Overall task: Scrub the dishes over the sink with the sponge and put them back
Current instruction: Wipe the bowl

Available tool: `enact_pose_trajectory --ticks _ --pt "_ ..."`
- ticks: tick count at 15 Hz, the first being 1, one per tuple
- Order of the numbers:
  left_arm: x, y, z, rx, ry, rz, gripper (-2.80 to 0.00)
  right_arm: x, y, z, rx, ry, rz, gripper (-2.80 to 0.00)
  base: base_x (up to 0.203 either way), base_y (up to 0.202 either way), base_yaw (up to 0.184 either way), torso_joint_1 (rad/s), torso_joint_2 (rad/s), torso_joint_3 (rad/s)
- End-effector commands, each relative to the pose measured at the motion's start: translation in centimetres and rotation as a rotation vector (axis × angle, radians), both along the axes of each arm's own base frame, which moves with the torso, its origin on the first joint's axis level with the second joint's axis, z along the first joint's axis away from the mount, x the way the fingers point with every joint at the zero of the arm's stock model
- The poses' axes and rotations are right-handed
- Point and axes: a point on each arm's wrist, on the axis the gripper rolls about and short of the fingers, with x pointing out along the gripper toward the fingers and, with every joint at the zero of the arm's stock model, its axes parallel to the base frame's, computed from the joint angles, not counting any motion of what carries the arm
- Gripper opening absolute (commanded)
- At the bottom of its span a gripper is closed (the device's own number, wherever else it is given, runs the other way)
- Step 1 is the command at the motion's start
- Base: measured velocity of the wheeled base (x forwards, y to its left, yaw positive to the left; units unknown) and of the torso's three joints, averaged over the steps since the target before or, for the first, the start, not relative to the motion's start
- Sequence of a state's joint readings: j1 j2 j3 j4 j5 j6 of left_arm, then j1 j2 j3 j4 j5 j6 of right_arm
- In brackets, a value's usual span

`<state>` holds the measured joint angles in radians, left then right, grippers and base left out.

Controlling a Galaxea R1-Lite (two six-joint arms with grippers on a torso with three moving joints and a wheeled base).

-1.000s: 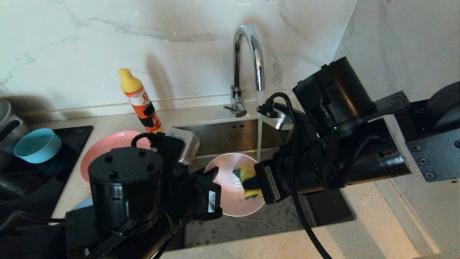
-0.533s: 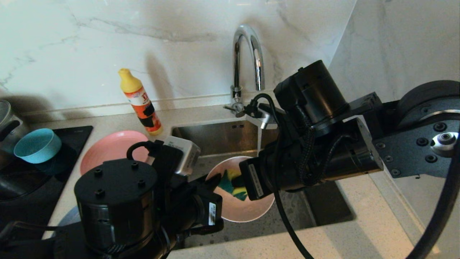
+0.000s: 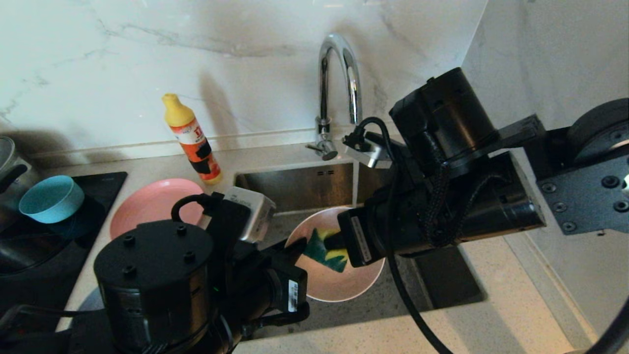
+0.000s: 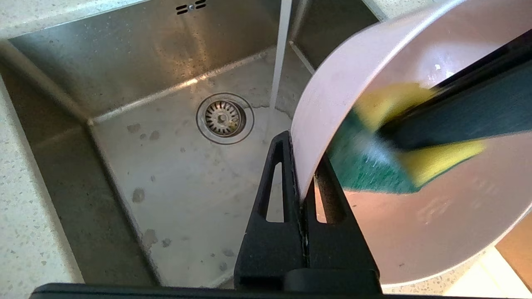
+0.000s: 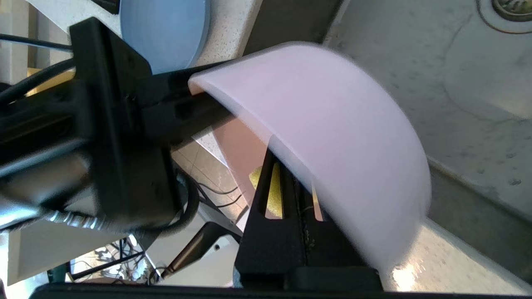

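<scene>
Scrubbing: pale pink bowl [image 3: 339,280] tipped on edge over sink [image 4: 166,166] so drips fall in basin & inside faces sponge.
L grip: left gripper [image 4: 301,166] pinched tight on bowl rim, steadying it.
R grip: right gripper [image 3: 339,243] clamped on sponge [image 3: 324,248], pressed inside bowl.
Bowl look: matte, smooth, wet sheen.
Sponge look: yellow, green scour side, squashed.
Tap: water [image 4: 278,62] running beside bowl.

The bowl [image 3: 339,280] hangs over the sink [image 3: 300,184], sponge [image 3: 324,248] inside it, 1 plate [image 3: 147,204] left.

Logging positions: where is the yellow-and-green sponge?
Head view, centre: the yellow-and-green sponge is inside the pale pink bowl, held over the steel sink by the right gripper.
</scene>
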<state>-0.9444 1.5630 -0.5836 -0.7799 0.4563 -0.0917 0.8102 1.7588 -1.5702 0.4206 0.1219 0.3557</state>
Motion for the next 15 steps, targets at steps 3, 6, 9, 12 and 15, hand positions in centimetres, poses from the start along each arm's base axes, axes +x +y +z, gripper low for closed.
enact_pose_trajectory --ticks 3,6,9,12,15 --pt "0.2 -0.3 -0.2 0.001 0.005 0.004 -2.80 -1.5 -1.5 1.4 0.011 -0.008 0.001 -2.80 0.000 0.000 0.000 0.000 0.00 0.000" --pt "0.6 -0.3 -0.1 -0.004 -0.007 0.017 -2.80 -1.9 -1.5 1.2 0.004 -0.002 0.009 -2.80 0.000 0.000 0.000 0.000 0.00 0.000" --pt "1.1 -0.3 -0.5 0.010 -0.006 0.046 -2.80 -2.2 -1.4 1.4 0.008 -0.007 0.020 -2.80 0.000 0.000 0.000 0.000 0.00 0.000" --pt "1.8 0.1 0.1 -0.002 -0.027 0.104 -2.80 -2.2 -1.4 1.0 -0.012 -0.006 0.000 -2.80 0.000 0.000 0.000 0.000 0.00 0.000" --pt "2.3 0.3 0.9 -0.026 -0.061 0.157 -2.80 -2.8 -1.3 0.6 -0.037 0.018 0.020 -2.80 0.000 0.000 0.000 0.000 0.00 0.000"
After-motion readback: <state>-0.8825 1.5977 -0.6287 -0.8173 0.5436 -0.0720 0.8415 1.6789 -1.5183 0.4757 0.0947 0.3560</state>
